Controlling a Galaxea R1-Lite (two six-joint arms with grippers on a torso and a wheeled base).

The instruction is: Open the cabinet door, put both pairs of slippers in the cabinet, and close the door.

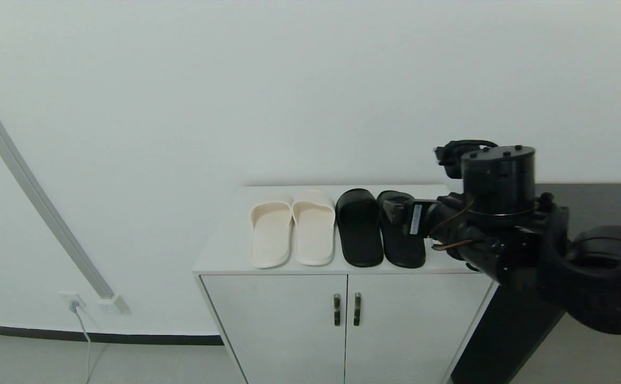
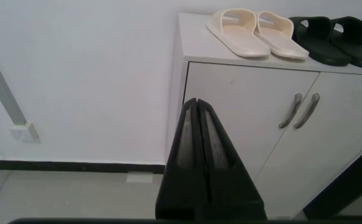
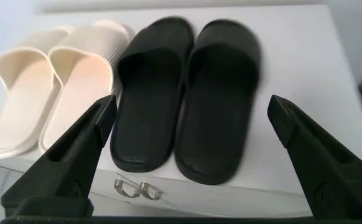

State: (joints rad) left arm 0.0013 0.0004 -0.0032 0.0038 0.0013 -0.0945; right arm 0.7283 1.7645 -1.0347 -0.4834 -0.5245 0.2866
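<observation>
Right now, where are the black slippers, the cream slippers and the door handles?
black slippers (image 3: 224, 62): right wrist view, one slipper's strap.
cream slippers (image 1: 314, 210): head view, strap beside the black pair.
door handles (image 1: 337, 309): head view, middle of left handle.

This is looking like a plain indoor room; whether a home hallway or a test space is not showing. In the lower middle of the frame a low white two-door cabinet (image 1: 278, 330) is standing against a bare white wall (image 1: 236, 96), with cream slippers (image 1: 315, 229) and black slippers (image 1: 359, 229) lying on top. At lower left a wall socket (image 1: 72, 302) is holding a plugged cord, a grey conduit (image 1: 33, 192) is slanting up the wall, and a dark baseboard (image 1: 129, 337) is edging the pale floor (image 1: 33, 362).
</observation>
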